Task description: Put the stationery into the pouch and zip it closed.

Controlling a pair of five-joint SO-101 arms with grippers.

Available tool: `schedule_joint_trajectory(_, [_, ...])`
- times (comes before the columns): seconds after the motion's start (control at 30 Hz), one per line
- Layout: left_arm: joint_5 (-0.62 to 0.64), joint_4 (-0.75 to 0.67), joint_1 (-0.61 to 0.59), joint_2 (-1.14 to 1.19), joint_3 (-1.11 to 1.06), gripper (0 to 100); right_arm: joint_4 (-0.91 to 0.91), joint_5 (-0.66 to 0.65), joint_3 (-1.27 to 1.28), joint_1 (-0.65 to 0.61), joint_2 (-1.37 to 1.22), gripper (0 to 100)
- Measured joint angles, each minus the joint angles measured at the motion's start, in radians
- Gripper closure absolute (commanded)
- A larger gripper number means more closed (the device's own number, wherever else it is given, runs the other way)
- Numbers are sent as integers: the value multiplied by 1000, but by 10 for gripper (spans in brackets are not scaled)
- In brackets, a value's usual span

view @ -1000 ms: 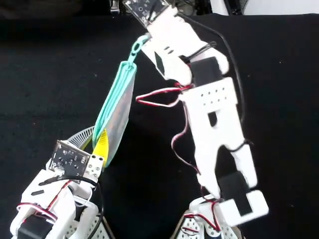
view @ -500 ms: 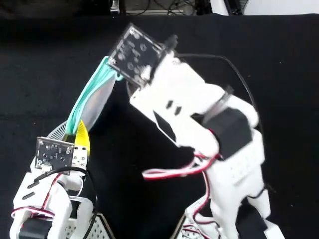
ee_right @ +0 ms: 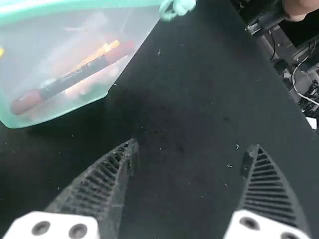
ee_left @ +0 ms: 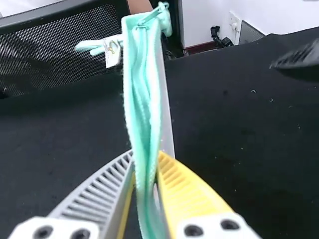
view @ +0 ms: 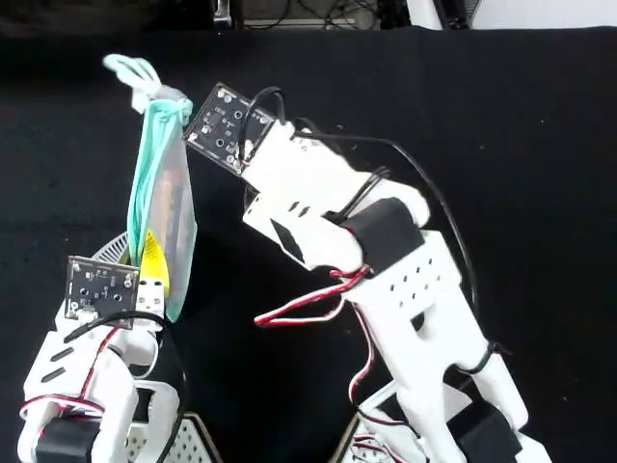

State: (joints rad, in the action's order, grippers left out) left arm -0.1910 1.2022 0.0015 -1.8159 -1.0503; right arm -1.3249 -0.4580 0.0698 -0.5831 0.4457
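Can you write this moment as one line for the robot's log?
left claw: shut on pouch, zip edge up | right claw: open, apart from pouch | pens: inside pouch | zip: cannot tell

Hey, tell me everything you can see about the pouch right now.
The pouch is a flat case with translucent, plastic-looking sides and mint-green fabric trim. A green zipper runs along its upper edge, its pull tab and looped cord at the far end; it looks closed. It is held up in the air, the left gripper clamped on its near end. Inside lie pens, one red and black, one orange. The open right gripper is clear of it.
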Motion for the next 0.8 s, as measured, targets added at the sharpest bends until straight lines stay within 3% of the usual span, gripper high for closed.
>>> schedule_joint_trajectory(0.1, [2, -11, -40, 2, 0, 971, 3, 0, 44, 38, 0, 747])
schedule_joint_trajectory(0.2, [2, -66, -157, 3, 0, 971, 3, 0, 120, 130, 14, 975])
schedule_joint_trajectory(0.33, [-2, -161, -348, 3, -2, 971, 37, 48, 264, 273, 69, 980])
schedule_joint_trajectory(0.43, [-3, -238, -407, 2, -26, 971, 74, 69, 405, 377, 130, 986])
schedule_joint_trajectory(0.63, [2, -308, -417, 71, -57, 971, 227, 77, 776, 476, 328, 986])
schedule_joint_trajectory(0.8, [-12, -391, -362, 293, -46, 971, 427, 149, 1138, 488, 566, 985])
